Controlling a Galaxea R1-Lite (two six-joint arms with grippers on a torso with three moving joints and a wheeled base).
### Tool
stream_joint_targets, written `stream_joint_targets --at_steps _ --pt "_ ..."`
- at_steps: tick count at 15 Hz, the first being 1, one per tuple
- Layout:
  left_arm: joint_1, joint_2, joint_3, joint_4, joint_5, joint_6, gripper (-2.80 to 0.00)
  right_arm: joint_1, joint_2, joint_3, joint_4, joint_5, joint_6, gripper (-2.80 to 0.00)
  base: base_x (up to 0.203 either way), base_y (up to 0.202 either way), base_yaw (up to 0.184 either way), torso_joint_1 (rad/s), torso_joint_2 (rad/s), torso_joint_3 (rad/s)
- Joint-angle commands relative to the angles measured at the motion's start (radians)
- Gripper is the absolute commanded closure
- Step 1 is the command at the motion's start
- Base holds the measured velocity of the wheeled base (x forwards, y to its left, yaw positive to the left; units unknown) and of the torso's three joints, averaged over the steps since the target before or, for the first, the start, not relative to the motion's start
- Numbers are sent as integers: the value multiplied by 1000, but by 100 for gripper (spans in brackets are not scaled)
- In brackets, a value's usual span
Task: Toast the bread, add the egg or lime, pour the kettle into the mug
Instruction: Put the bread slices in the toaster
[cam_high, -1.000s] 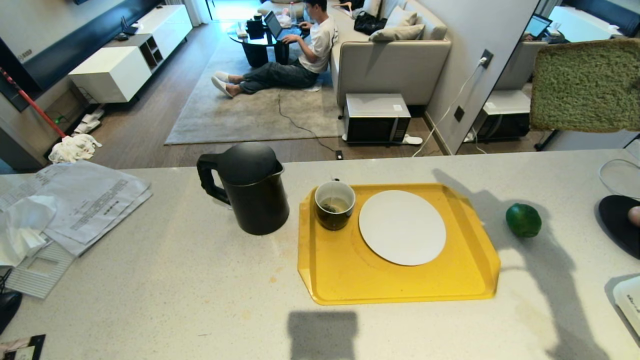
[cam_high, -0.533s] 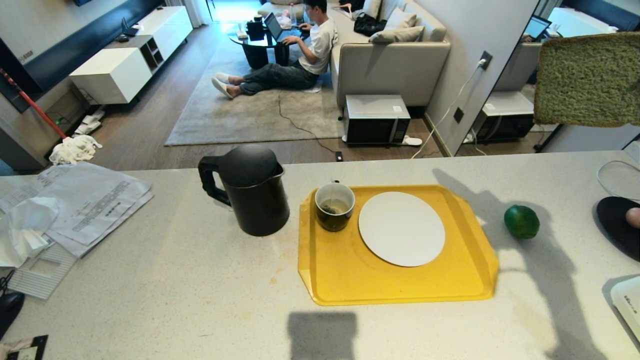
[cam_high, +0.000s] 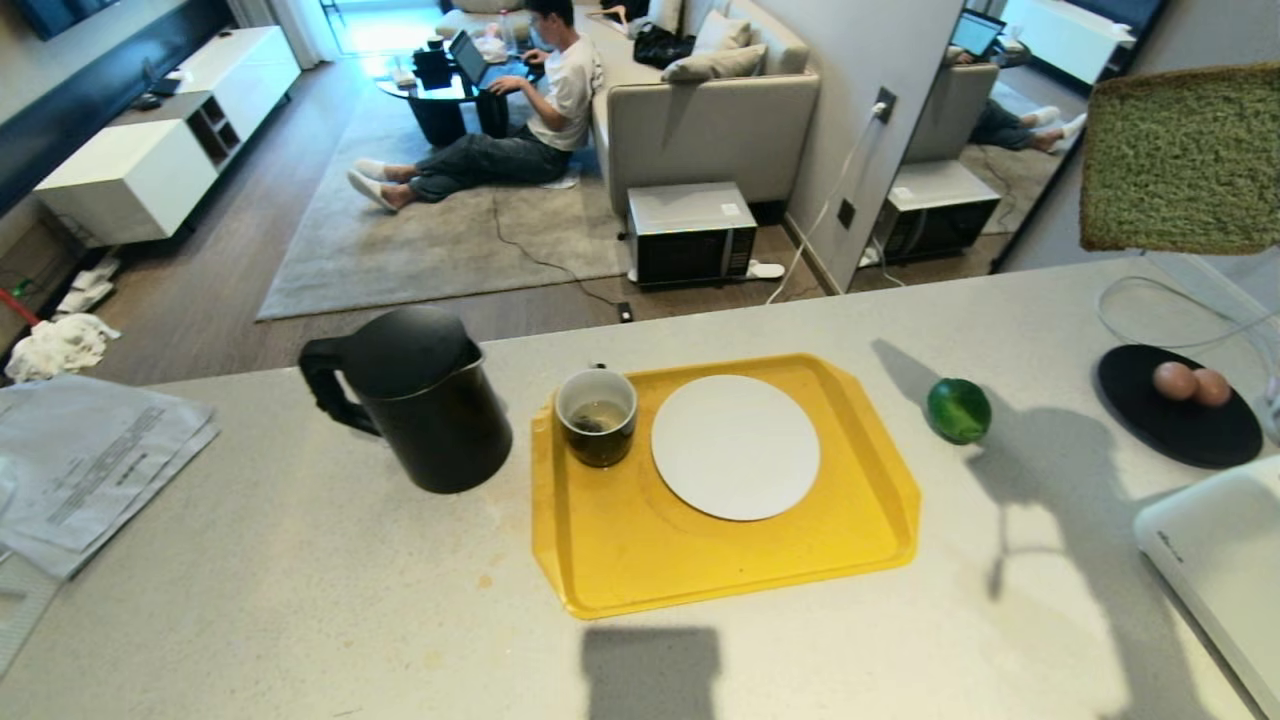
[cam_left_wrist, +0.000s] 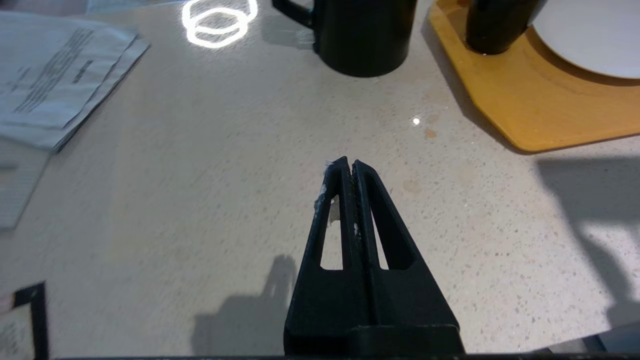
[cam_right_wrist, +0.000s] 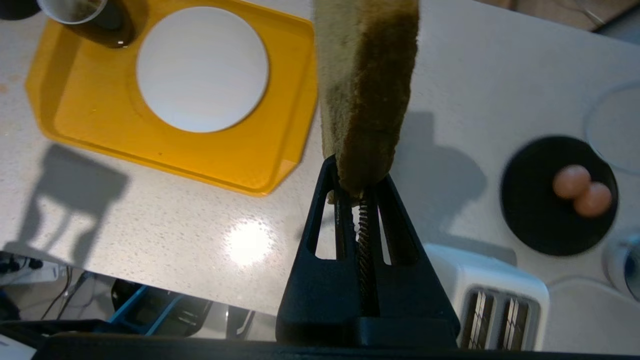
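Above the counter, bread hangs upright, face toward the head camera.

I see bright overhead light on the counter: hard dark shadows lie beside the yellow tray, ring glare sits near the kettle, and straight edges bend toward the head view's corners.

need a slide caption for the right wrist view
Right end effector shut on the bread, held above the counter between the yellow tray and the white toaster.
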Motion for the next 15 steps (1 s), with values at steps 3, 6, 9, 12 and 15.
stream_joint_targets --at_steps 3,6,9,12,15 --pt "0 2 0 0 0 0 0 0 -7 4 6 4 -2 0 1 10 -173 4 2 2" --pt "0 2 0 0 0 0 0 0 -11 4 6 5 -1 0 0 11 -172 4 3 3" --pt "0 2 0 0 0 0 0 2 -18 7 6 5 -5 0 -1 8 -170 6 3 0" --pt "0 2 0 0 0 0 0 2 -16 8 8 10 -79 0 3 5 -136 2 5 2" --pt "0 2 0 0 0 0 0 4 13 6 8 3 -145 0 1 1 -19 1 1 -1"
